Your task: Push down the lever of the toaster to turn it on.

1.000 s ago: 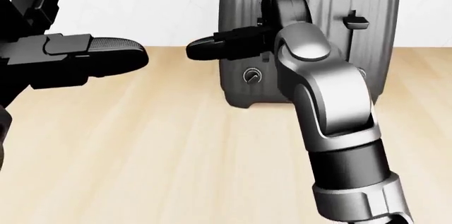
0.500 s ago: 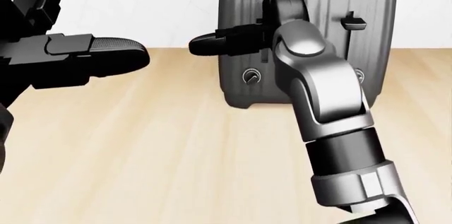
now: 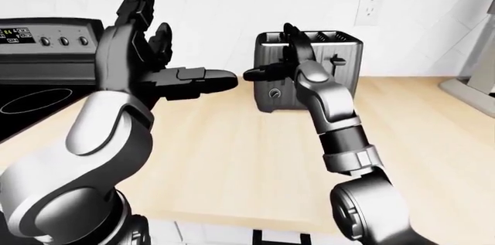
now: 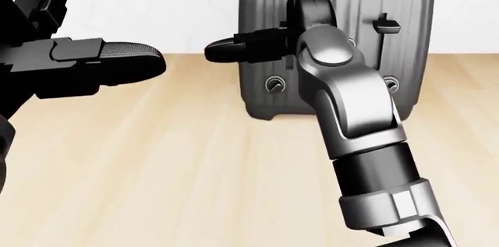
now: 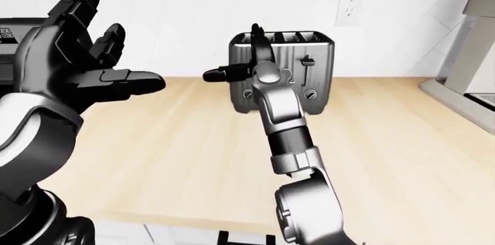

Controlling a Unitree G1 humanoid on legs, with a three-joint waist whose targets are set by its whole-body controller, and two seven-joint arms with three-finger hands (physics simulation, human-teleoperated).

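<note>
A silver ribbed toaster [image 4: 405,42] stands on the wooden counter [image 4: 156,159] against the white wall. Its right lever [image 4: 384,24] sits high in its slot. Two round knobs [image 4: 274,85] show low on its face. My right hand [image 4: 269,22] is open in front of the toaster's left half, fingers [image 4: 306,1] pointing up over the left lever slot and thumb [image 4: 234,49] sticking out to the left. The left lever is hidden behind this hand. My left hand [image 3: 166,48] is open and empty, raised at the view's left, apart from the toaster.
A stove with a control panel [image 3: 46,39] and a black cooktop [image 3: 23,106] stands at the left. A wall outlet [image 3: 374,1] is above the toaster. A grey appliance [image 3: 476,77] sits at the right edge. The counter's near edge [image 3: 232,219] runs along the bottom.
My right forearm and wrist have shifted slightly up and left against the toaster, uncovering the right knob. The visible right lever and my left hand have not moved.
</note>
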